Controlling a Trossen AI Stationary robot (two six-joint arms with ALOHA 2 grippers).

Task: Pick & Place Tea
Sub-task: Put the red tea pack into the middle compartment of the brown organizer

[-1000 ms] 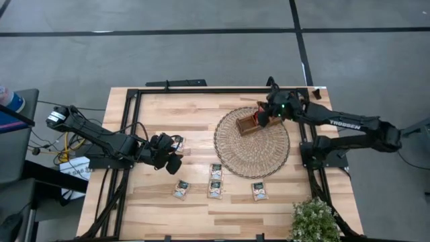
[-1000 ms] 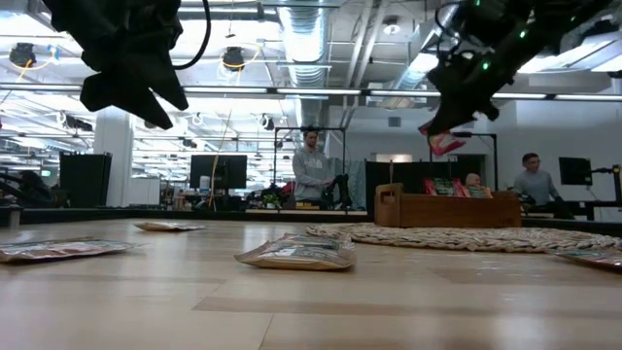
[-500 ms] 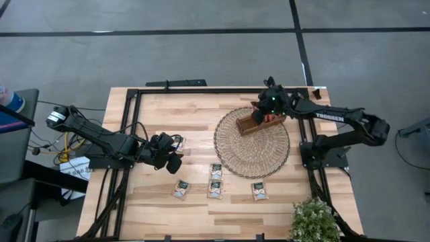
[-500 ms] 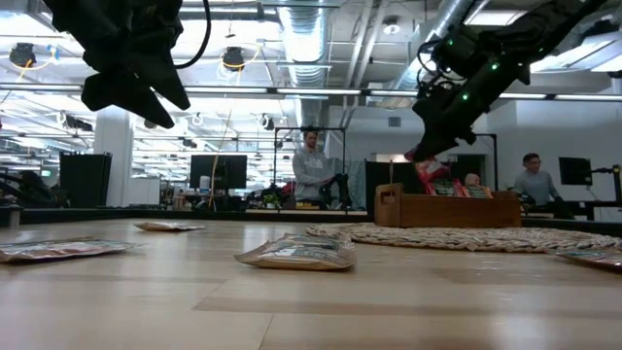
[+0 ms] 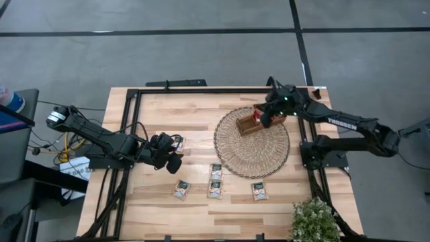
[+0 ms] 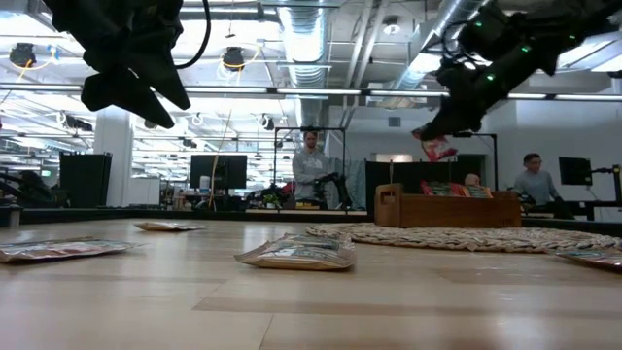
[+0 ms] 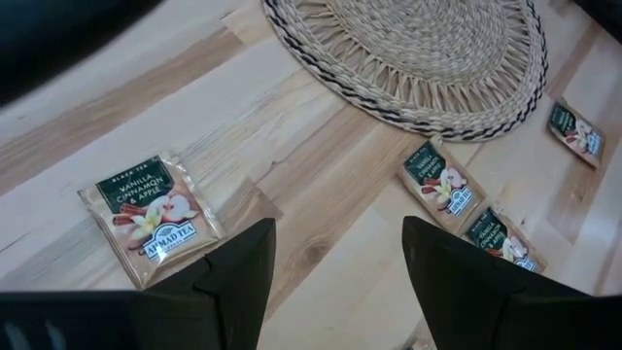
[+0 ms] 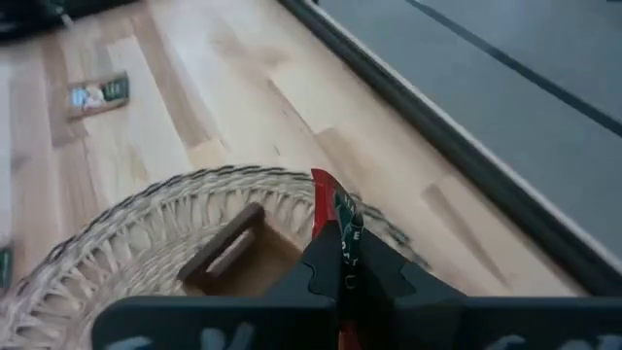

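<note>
My right gripper (image 5: pixel 269 115) hovers over the oblong wooden tray (image 5: pixel 250 124), which stands on the round wicker mat (image 5: pixel 252 144). It is shut on a red tea sachet (image 6: pixel 437 149). More sachets stand upright in the tray (image 6: pixel 449 187). My left gripper (image 7: pixel 330 282) hangs open above the table's left half, beside a pale sachet (image 7: pixel 151 216) that lies flat. Several other pale sachets (image 5: pixel 215 171) (image 5: pixel 181 189) (image 5: pixel 260 191) lie flat near the table's near edge. My right gripper pinches the red sachet between its two fingers, which are on the sachet's upper part (image 8: pixel 324 199). The fingers come from above, slanting down. The sachet hangs below the fingertips (image 6: pixel 449 124), tilted and lifted clear above the tray (image 6: pixel 447 208).
A black metal frame (image 5: pixel 201 90) runs along the table's edges. A potted plant (image 5: pixel 314 219) stands at the near right corner. Bare wood lies between the mat and the left gripper. People stand in the room beyond the table (image 6: pixel 311 165).
My right gripper dipped toward the tray, bringing the red sachet down to the tray's top. It then rose again and moved slightly toward the table's right edge, still shut on the sachet. The left arm kept still.
</note>
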